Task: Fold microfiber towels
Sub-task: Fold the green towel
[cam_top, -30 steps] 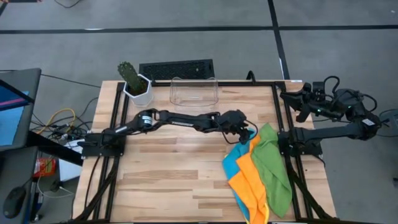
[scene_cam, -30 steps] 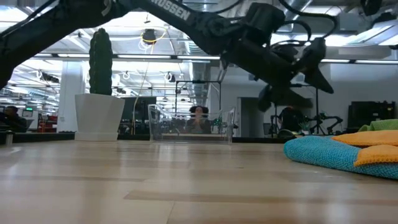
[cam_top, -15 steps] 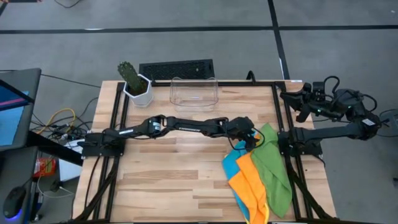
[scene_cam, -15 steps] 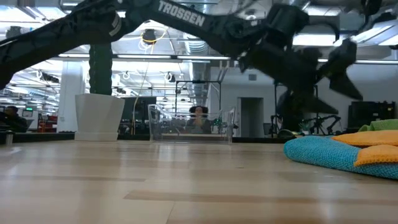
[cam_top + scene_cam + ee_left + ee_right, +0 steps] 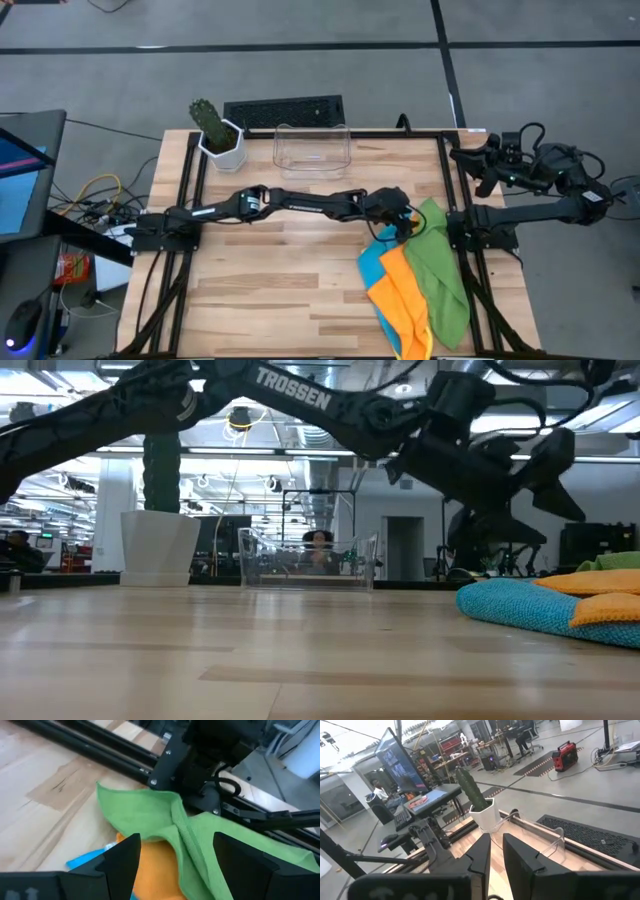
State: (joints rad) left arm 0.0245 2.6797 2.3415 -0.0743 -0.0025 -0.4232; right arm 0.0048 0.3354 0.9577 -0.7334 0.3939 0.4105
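The left claw [image 5: 403, 222] hangs released, fingers spread wide, just over the far corner of the green towel [image 5: 441, 262]. It may pinch the orange towel [image 5: 405, 295] and blue towel [image 5: 372, 262] beneath, dragging the whole overlapped pile. The towels lie at the bench's [image 5: 280, 290] right, long axes running front-to-back. The right claw [image 5: 472, 160] waits narrowly parted beyond the edge, grasping nothing.

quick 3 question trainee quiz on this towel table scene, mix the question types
1. True or false: the left gripper has its fingers open above the towel pile.
2. Which soft microfiber towel lies nearest the table's right edge? A green B orange C blue
3. Fill in: the clear plastic bin stands beside the potted ____.

Key: 1 true; 2 A; 3 cactus. The right gripper waits parked off the table's right rear corner.
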